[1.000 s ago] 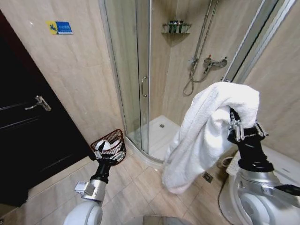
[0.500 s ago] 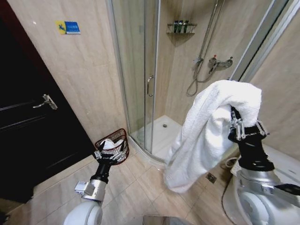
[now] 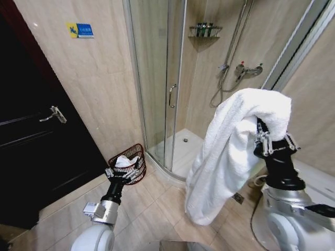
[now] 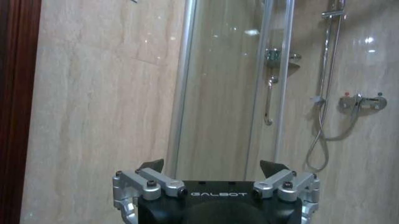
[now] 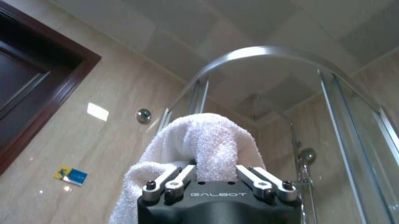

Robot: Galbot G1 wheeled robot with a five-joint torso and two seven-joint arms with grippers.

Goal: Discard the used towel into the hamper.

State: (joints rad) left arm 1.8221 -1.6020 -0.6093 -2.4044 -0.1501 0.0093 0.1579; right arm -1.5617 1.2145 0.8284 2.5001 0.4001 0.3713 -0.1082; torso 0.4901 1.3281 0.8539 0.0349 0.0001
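Observation:
The used towel [image 3: 230, 151] is white and thick. It hangs draped over my raised right gripper [image 3: 268, 140], on the right of the head view. In the right wrist view the right gripper [image 5: 215, 171] is shut on the towel [image 5: 209, 140], which bunches up between the fingers. The hamper [image 3: 137, 152], a small reddish-brown wire basket with white cloth inside, stands on the floor against the wall beside the shower. My left gripper [image 3: 124, 172] is held low in front of the hamper. In the left wrist view the left gripper [image 4: 213, 166] is open and holds nothing.
A curved glass shower enclosure [image 3: 167, 89] stands just right of the hamper. A dark wooden door [image 3: 31, 136] fills the left side. A white fixture [image 3: 319, 183] sits at the right edge. Tiled floor [image 3: 157, 209] lies open between me and the hamper.
The whole picture has shifted right, so the camera has moved. Both arms keep their pose, and the towel stays in the right gripper.

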